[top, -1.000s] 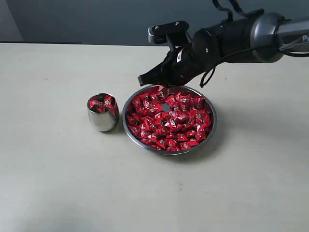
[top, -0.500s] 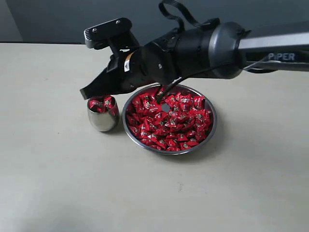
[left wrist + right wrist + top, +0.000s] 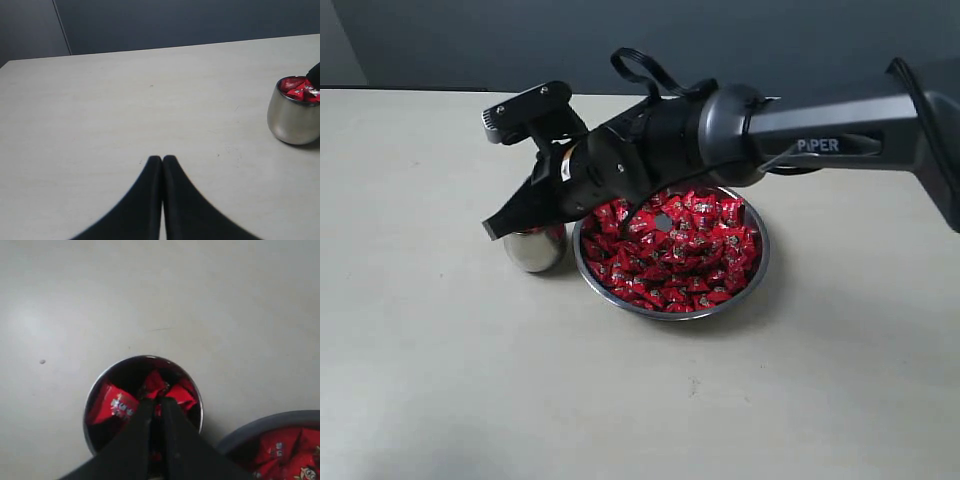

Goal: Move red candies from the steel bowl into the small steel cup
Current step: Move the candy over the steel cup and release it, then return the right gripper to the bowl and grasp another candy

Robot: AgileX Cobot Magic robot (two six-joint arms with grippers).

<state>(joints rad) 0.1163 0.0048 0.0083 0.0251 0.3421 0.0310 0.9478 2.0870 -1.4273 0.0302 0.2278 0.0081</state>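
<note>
The right gripper hangs with its tips just inside the mouth of the small steel cup, jaws nearly together with only a thin slit between them; whether they pinch a candy cannot be told. The left gripper is clenched on nothing, well apart from the cup. There is one cup, egg-bodied and mirror-bright, standing upright on the table with about three red candies showing inside. Just beside it sits one steel bowl, wide and shallow with a thin rim, holding dozens more candies, too many to count, in shiny crinkled red wrappers with small dark-and-white marks.
</note>
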